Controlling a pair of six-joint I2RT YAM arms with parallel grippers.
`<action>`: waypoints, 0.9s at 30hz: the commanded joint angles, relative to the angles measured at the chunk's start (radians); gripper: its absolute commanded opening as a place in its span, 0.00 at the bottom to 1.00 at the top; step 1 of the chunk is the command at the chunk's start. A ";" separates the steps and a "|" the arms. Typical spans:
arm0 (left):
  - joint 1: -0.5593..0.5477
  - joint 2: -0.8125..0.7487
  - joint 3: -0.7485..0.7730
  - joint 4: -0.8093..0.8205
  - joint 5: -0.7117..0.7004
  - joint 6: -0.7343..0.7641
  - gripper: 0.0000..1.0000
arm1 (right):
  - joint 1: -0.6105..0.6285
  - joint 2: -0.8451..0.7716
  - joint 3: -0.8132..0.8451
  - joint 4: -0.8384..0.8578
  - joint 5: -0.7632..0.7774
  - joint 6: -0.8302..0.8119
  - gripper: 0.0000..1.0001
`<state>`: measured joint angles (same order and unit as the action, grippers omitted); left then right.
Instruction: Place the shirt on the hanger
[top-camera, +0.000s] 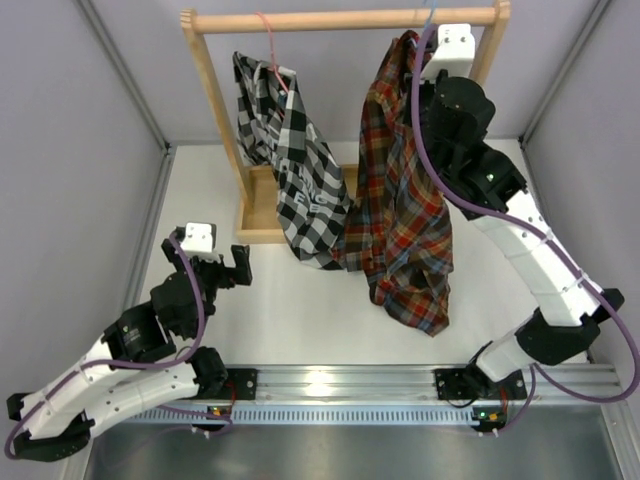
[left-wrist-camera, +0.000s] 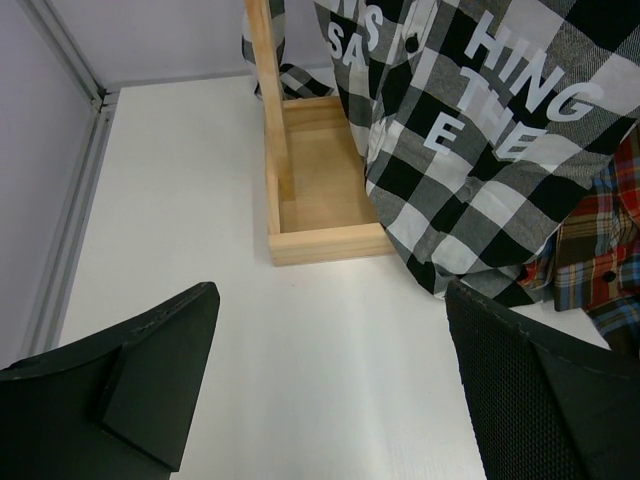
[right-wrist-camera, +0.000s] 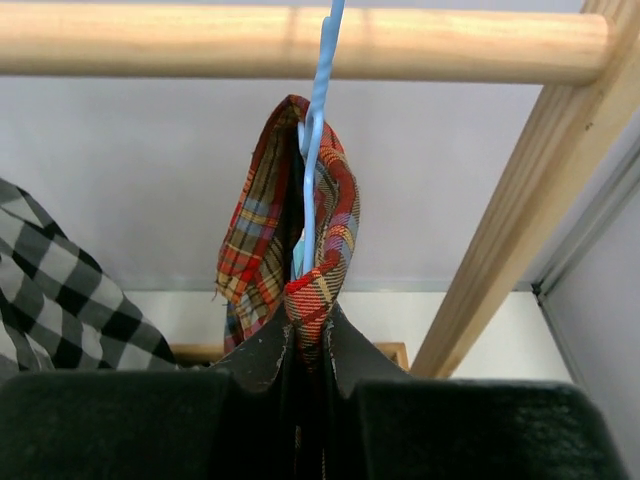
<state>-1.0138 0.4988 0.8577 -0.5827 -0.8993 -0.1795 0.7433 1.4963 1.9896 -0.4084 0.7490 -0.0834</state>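
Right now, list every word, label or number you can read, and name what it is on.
"HING": white print on the black-and-white checked shirt, cut off at a fold.
"THE": same shirt, just below.
"SA", "E": same shirt, fragments.
Top external view: the print is too small to read.

Centre right: red, orange and dark-blue plaid shirt (top-camera: 405, 200), light-blue hanger (right-wrist-camera: 309, 200). Upper centre: black-and-white checked shirt (top-camera: 300, 170) with white lettering, pink-red hanger (top-camera: 271, 42). Pale wooden rack (top-camera: 340, 19); white table (top-camera: 300, 320).

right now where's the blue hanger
Top view, upper right: the hanger hooks the wooden rail, its neck inside the plaid shirt, above the right gripper.
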 joint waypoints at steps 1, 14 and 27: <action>0.011 -0.014 -0.008 0.044 -0.007 0.018 0.98 | -0.019 0.025 0.032 0.273 0.010 0.017 0.00; 0.012 -0.092 -0.016 0.047 0.040 0.029 0.98 | -0.110 0.073 -0.043 0.364 -0.164 0.076 0.00; 0.017 -0.088 -0.017 0.046 0.068 0.043 0.98 | -0.165 0.042 -0.238 0.467 -0.324 0.166 0.00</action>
<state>-1.0019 0.4129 0.8486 -0.5823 -0.8429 -0.1509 0.5842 1.5803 1.7782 -0.0841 0.5018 0.0479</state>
